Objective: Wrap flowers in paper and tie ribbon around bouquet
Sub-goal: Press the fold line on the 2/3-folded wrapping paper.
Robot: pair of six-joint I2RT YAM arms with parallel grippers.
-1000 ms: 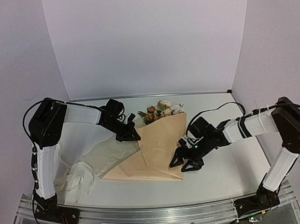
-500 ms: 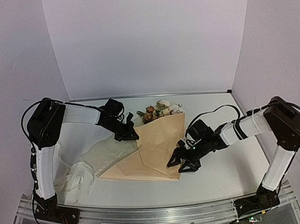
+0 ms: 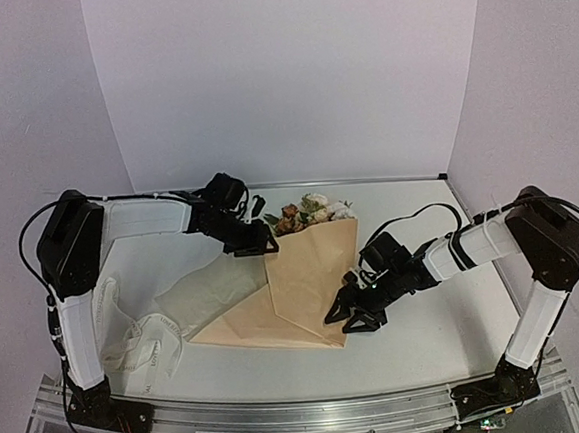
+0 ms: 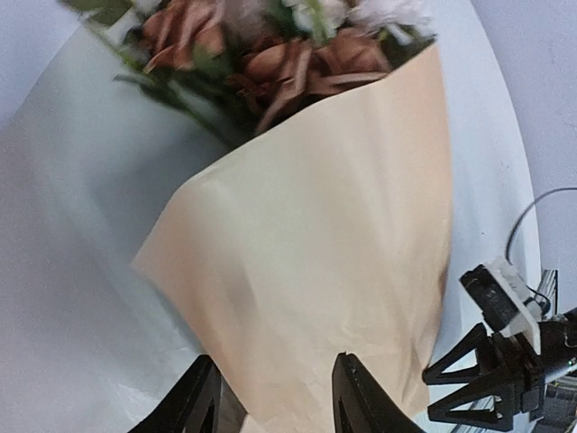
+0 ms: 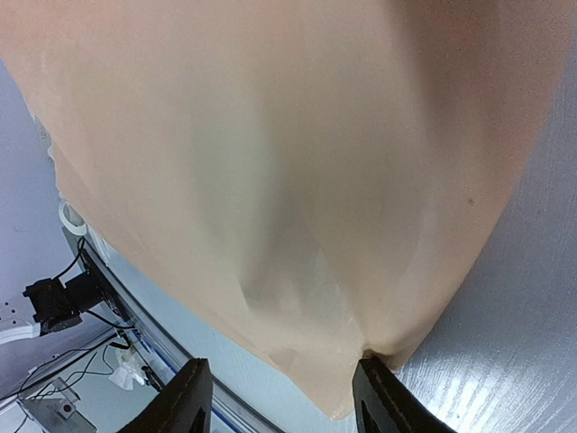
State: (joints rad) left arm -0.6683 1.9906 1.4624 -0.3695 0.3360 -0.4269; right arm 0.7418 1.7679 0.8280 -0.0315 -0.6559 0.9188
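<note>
The bouquet (image 3: 309, 275), a cone of tan-brown kraft paper, lies mid-way across the white desk (image 3: 430, 341). Its wide end faces the far wall and holds the small bunch of white, peach and rusty-brown flowers (image 3: 311, 213), whose heads poke out. The left claw (image 3: 264, 247) straddles the cone's far-left edge with its fingers apart, clamping nothing. The right claw (image 3: 346, 316), also parted, sits at the near-right fold, probably to stop the wrap springing open. The long cream-white ribbon (image 3: 149, 348) lies looped beside the left arm, not yet tied.

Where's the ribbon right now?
Top view: the ribbon lies loose on the table's near left, between the left arm's upright link and the paper's lower-left corner.
</note>
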